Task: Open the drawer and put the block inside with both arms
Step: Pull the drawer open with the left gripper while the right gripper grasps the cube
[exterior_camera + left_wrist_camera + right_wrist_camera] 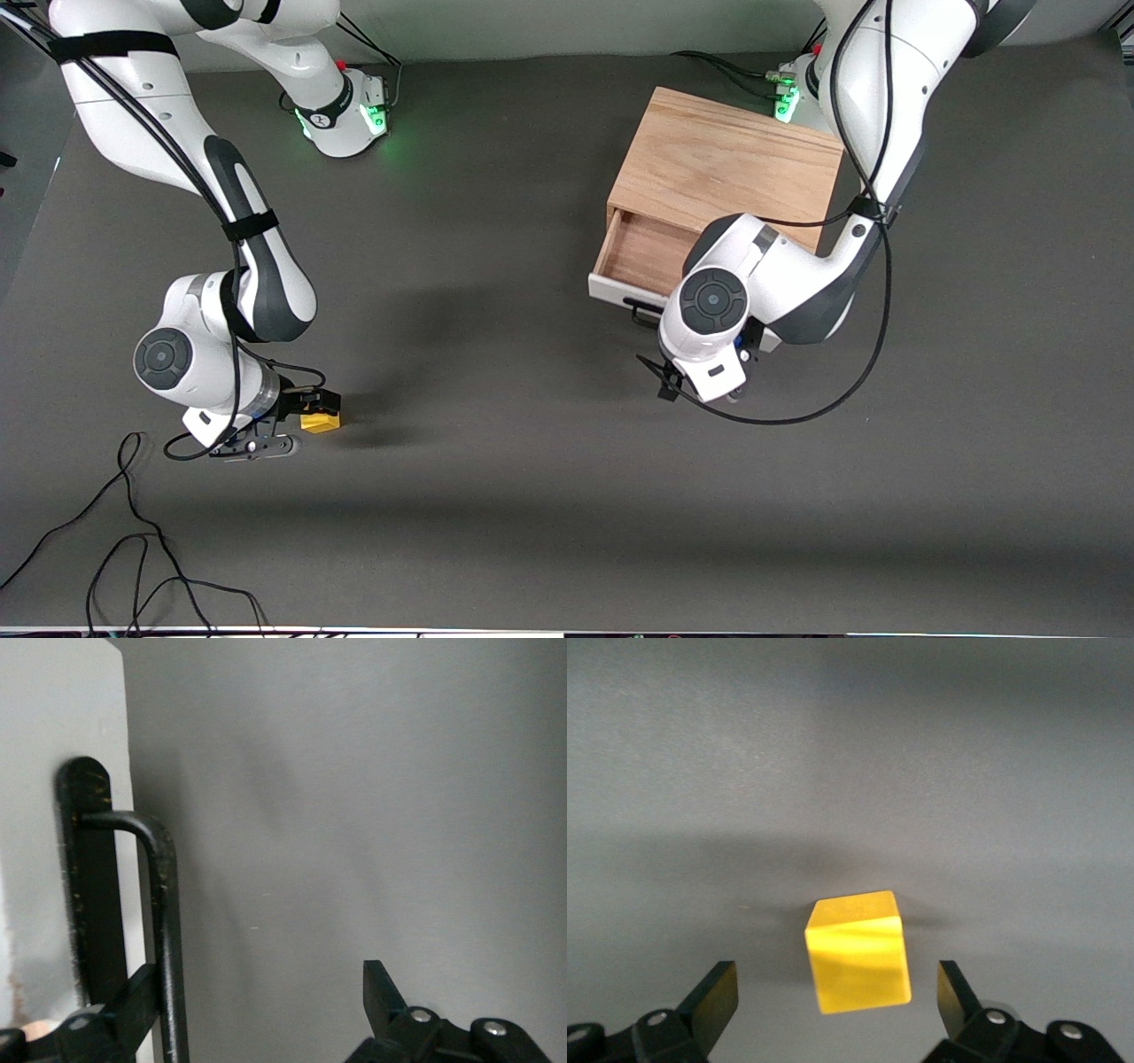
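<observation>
Your right gripper [833,1005] is low over the dark grey matte table [532,496], toward the right arm's end, and its two black fingers [713,997] stand wide apart on either side of the small bright yellow cube [858,950] without touching it, so it holds nothing yet. The cube rests on the table, well apart from the light oak box cabinet [726,164], and it sits a little turned between the jaws, with one flat face nearly facing the wrist camera. I think the step in hand is the grasp, so you should first bring the fingers down evenly, turn the wrist a little so the pads meet two flat faces and not the corners, and then close slowly. The cube looks smooth and hard with sharp edges, so I judge it may slip or rotate if only one pad reaches it first. Your left gripper [266,1014] is moving at the black metal bar handle [164,930] of the white-fronted drawer [642,257], which is already pulled partly out and shows its light wood inside. Its jaws are open, and one finger [133,1005] lies against the thin, round, slightly scratched bar while the other is free. The cabinet top has a visible wood grain and straight, flat sides.
</observation>
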Robot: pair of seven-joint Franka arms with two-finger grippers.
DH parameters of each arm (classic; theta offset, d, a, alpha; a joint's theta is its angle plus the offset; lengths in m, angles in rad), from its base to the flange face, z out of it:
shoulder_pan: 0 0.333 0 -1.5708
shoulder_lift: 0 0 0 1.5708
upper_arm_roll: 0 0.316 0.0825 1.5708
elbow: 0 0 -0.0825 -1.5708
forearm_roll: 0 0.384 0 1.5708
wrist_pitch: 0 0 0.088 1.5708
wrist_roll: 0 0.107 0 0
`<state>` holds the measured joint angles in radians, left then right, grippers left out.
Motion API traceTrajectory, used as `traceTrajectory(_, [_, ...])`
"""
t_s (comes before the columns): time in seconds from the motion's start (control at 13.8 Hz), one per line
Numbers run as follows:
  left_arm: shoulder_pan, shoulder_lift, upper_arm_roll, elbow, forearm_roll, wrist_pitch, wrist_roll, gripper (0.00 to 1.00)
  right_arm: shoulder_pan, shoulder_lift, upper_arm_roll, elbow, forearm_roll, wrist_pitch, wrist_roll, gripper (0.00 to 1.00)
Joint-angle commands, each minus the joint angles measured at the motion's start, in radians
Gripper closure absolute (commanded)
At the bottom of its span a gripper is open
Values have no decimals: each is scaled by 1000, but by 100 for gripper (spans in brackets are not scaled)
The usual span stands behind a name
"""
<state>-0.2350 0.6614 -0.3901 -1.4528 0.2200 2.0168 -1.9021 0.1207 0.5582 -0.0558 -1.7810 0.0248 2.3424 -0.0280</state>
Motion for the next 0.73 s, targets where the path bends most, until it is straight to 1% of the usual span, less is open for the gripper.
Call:
traceTrajectory(0.0, [-9,35,10,85,28,22,-15,0,2,5,-7,-23,1,44,-41,0])
traceTrajectory(0.22, [-9,35,11,88,32,37,-15,0,5,57,-7,-28,1,115,-41,0])
traceTrajectory(0.44, [-7,29,11,117,33,27,-11,0,11,66,-7,-52,1,153,-41,0])
traceTrajectory(0.65, [2,-9,10,176,129,-25,29,0,11,66,-6,-52,1,153,-41,0])
